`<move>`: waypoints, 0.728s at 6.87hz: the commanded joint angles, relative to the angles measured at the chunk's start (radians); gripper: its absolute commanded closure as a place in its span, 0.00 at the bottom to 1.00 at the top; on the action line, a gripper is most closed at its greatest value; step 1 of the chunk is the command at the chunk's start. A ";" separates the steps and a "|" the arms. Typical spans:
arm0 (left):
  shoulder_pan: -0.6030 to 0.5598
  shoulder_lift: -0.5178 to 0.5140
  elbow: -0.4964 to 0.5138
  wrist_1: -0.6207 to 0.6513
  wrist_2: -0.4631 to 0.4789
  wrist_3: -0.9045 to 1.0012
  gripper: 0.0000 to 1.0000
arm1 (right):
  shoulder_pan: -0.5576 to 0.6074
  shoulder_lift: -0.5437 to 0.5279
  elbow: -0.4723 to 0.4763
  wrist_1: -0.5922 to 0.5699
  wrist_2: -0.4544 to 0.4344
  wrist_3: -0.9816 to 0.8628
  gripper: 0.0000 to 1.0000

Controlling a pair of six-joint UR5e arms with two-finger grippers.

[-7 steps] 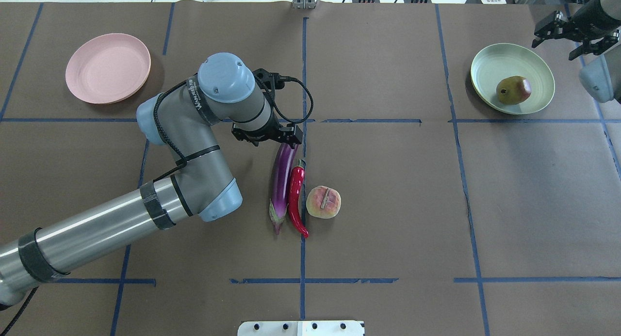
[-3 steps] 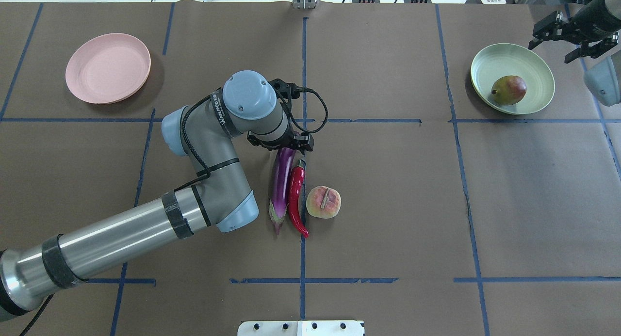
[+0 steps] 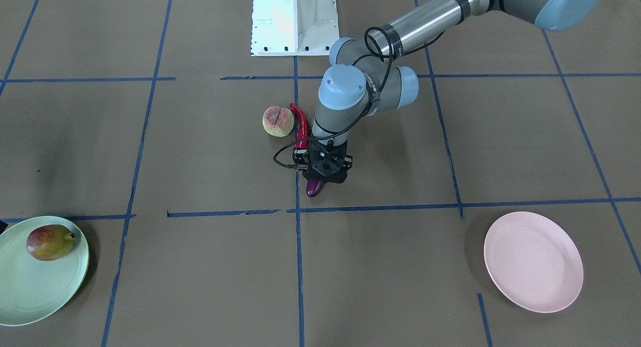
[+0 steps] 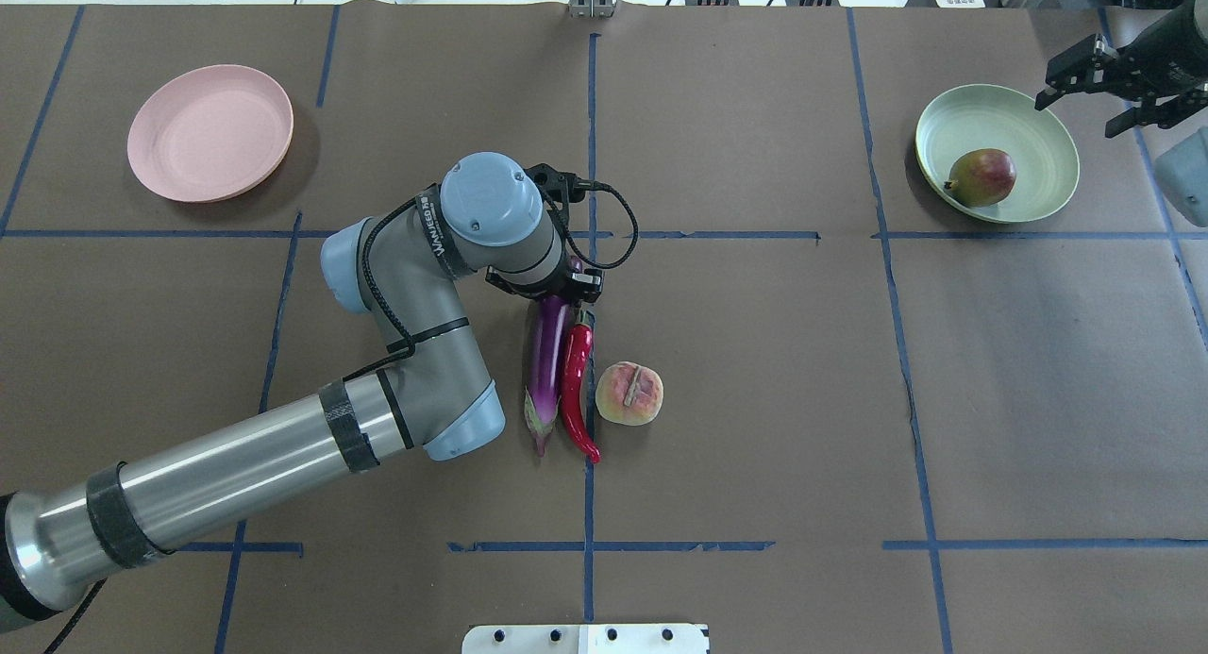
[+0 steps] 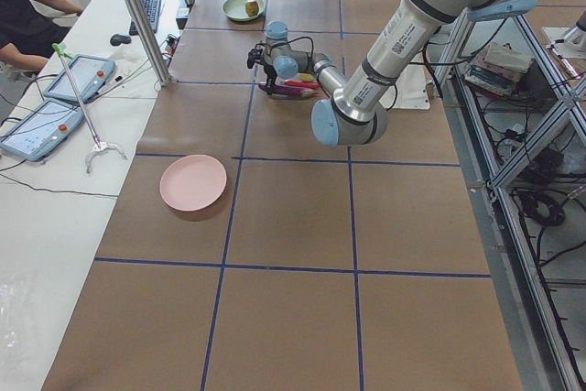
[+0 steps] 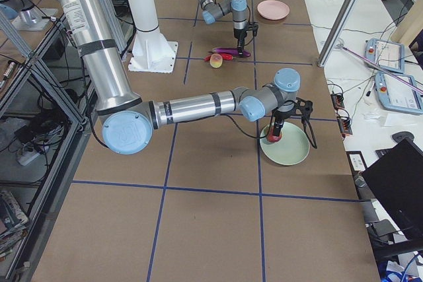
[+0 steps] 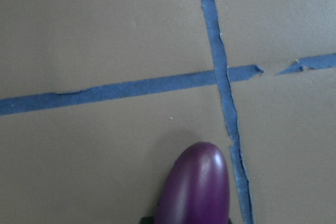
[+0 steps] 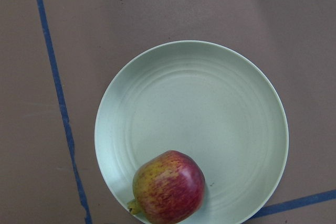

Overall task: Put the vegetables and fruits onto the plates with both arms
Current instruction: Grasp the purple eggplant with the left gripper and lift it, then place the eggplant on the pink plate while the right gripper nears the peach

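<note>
Under the left gripper point(image 3: 323, 177), the blunt end of the purple eggplant point(image 4: 545, 352); cannot tell whether clamped on it or apart. Close alongside, the red chili pepper point(image 4: 576, 380), then the peach point(image 4: 629, 393) just beside, all mid-table. Toward the far left corner, the pink plate point(image 4: 209, 133). Near the far right corner, the right gripper point(image 4: 1081, 107), fingers spread apart, over the edge of the green plate point(image 4: 1029, 125) holding the red-yellow-green fruit point(image 4: 981, 177).

Left gripper point(image 4: 550, 291) is being brought in over the rounded end of the eggplant point(image 4: 545, 357), elbow being swung nearer. Oval fruit point(image 4: 981, 177) is being rolled slightly across the green plate point(image 4: 1038, 130) toward the table's middle. Right gripper point(image 4: 1085, 102) is being drawn outward, off the plate's rim.
</note>
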State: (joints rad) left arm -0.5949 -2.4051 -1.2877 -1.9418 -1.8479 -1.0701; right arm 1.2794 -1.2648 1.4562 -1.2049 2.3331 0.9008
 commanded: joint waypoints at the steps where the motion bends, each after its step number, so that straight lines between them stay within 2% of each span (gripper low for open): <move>1: -0.144 0.059 -0.094 -0.005 0.009 0.009 1.00 | 0.000 -0.066 0.146 -0.034 0.035 0.035 0.00; 2: -0.205 0.099 -0.107 -0.017 0.009 0.031 1.00 | -0.012 -0.086 0.261 -0.088 0.082 0.138 0.00; 3: -0.271 0.151 -0.104 -0.040 0.009 0.059 1.00 | -0.070 -0.132 0.371 -0.091 0.091 0.230 0.00; 4: -0.360 0.164 -0.063 -0.039 0.004 0.059 1.00 | -0.153 -0.146 0.463 -0.091 0.077 0.368 0.00; 5: -0.434 0.164 0.040 -0.040 -0.034 0.071 1.00 | -0.264 -0.143 0.534 -0.090 0.027 0.511 0.00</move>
State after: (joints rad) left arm -0.9390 -2.2519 -1.3341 -1.9785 -1.8528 -1.0111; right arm 1.1288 -1.4001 1.8936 -1.2934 2.3981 1.2513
